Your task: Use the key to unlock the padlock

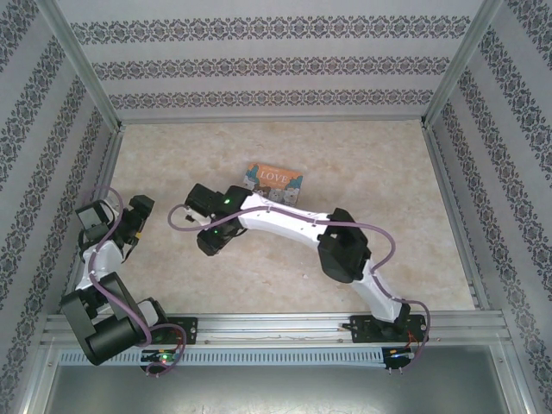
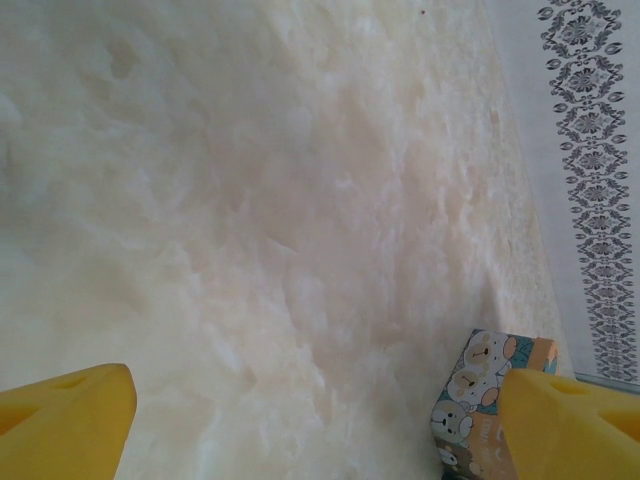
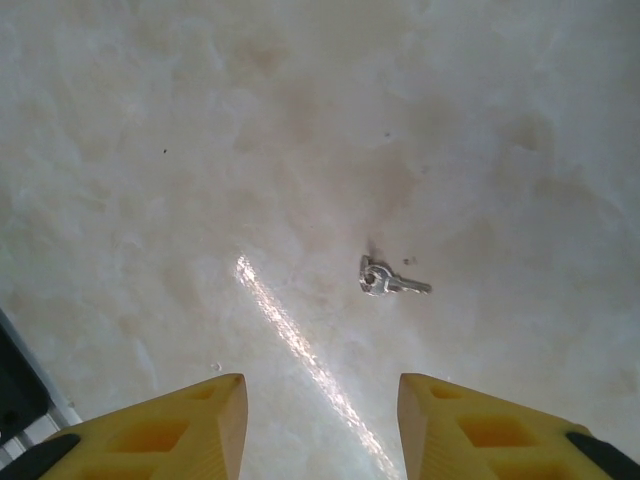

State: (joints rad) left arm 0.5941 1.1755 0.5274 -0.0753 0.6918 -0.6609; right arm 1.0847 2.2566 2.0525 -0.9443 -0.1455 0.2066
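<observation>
A small silver key [image 3: 392,280] lies flat on the pale table, blade pointing right. My right gripper [image 3: 320,432] hovers above and short of it, open, with nothing between its yellow fingers [image 3: 180,430]. In the top view the right gripper [image 1: 213,239] reaches over the table's left-middle. My left gripper [image 2: 315,435] is open too, its yellow fingers [image 2: 70,420] wide apart over bare table; it sits near the left wall [image 1: 138,214]. The teal padlock is out of view.
An orange "LOVE" box with cartoon animals [image 1: 274,178] lies at the table's middle back, and its corner [image 2: 478,385] shows beside my left gripper's right finger. Patterned walls [image 1: 52,147] enclose the table on three sides. A metal rail [image 1: 285,326] runs along the near edge.
</observation>
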